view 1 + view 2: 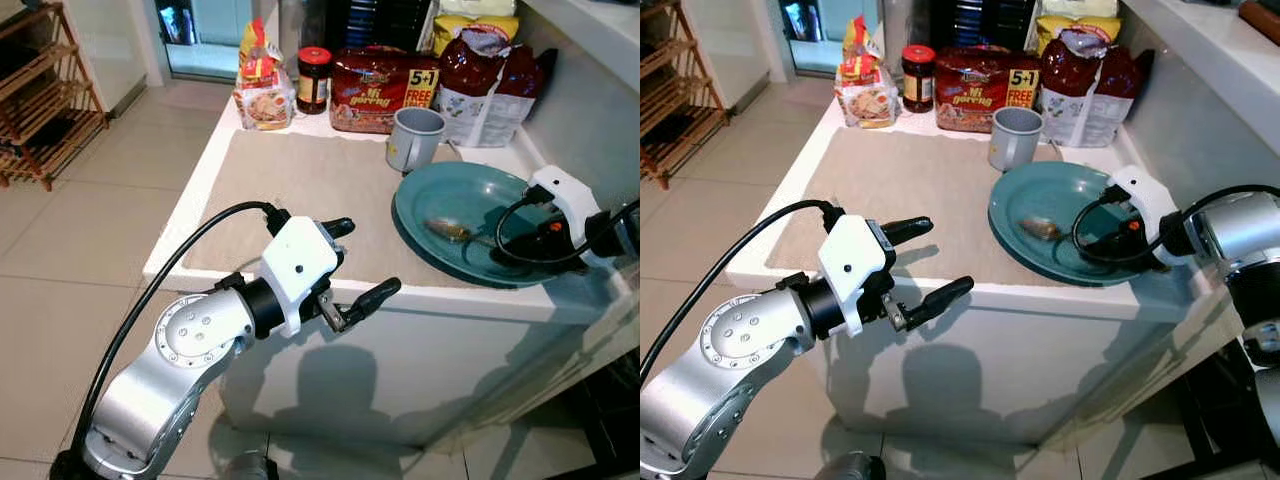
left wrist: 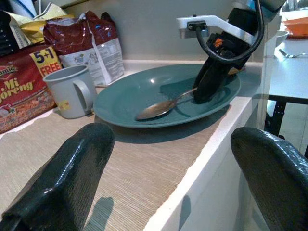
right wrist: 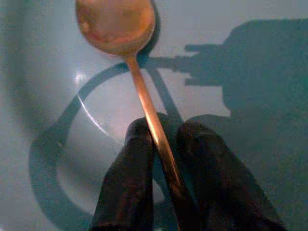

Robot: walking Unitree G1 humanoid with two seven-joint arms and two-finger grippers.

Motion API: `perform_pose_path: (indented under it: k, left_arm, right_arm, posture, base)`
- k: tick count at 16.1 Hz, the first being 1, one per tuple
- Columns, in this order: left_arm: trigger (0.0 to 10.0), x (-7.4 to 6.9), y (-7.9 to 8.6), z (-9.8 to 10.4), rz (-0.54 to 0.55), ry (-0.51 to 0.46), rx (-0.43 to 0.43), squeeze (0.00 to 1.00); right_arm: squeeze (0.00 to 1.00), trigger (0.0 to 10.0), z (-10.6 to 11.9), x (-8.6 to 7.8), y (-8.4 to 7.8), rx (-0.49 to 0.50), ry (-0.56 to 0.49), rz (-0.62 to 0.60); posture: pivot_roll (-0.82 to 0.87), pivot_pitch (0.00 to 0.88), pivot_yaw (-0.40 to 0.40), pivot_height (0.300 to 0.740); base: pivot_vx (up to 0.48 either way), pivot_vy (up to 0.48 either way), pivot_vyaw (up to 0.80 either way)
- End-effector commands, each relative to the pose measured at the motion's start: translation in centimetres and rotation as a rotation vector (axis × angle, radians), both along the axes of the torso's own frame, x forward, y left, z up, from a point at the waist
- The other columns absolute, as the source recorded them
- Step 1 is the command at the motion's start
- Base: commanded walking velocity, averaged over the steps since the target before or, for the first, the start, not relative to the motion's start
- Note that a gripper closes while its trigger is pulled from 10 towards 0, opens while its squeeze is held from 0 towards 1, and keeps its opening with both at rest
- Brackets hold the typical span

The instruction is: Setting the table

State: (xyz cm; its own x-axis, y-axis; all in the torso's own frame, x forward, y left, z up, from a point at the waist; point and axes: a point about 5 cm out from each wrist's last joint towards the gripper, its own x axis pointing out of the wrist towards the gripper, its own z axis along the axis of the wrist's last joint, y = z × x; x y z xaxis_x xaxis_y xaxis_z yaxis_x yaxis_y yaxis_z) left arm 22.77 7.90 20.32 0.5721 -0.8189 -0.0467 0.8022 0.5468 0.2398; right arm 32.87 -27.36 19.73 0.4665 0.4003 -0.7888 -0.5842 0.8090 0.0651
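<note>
A teal plate (image 1: 440,195) rests at the right end of the white counter, partly on a beige mat (image 1: 290,190). A metal spoon (image 3: 115,21) lies in the plate with its bowl down on the surface (image 1: 447,231). My right gripper (image 3: 166,139) reaches into the plate from the right, and its two black fingers are around the spoon's handle. A grey mug (image 1: 415,137) stands just behind the plate. My left gripper (image 1: 365,262) hovers open at the counter's front edge, left of the plate, holding nothing.
Noodle packs (image 1: 380,88), a jar (image 1: 313,78) and snack bags (image 1: 485,85) line the back of the counter. A wall rises on the right. A wooden rack (image 1: 40,90) stands on the tiled floor to the left.
</note>
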Motion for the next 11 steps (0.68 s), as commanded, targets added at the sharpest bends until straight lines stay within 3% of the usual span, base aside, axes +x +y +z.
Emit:
perform_pose_path:
  k: [1,8,11]
  left_arm:
    - [10.0,-0.1,0.1,0.2,0.006,-0.015,0.009,0.0]
    - [10.0,-0.1,0.2,0.2,0.005,-0.019,0.013,0.0]
    - [10.0,0.0,0.3,0.2,0.007,-0.018,0.017,0.0]
  right_arm:
    - [0.0,0.0,0.1,0.2,0.0,-0.015,0.004,0.009]
    - [0.0,0.0,0.5,0.5,0.5,0.005,-0.015,0.029]
    - [0.0,0.0,2.8,0.6,1.7,0.081,-0.134,0.004]
  posture:
    - [0.05,0.034,-0.063,0.74]
    - [0.05,0.029,-0.052,0.74]
    - [0.05,0.029,-0.035,0.74]
  base:
    - [0.0,0.0,0.0]
    - [0.0,0.0,0.0]
    - [0.0,0.0,0.0]
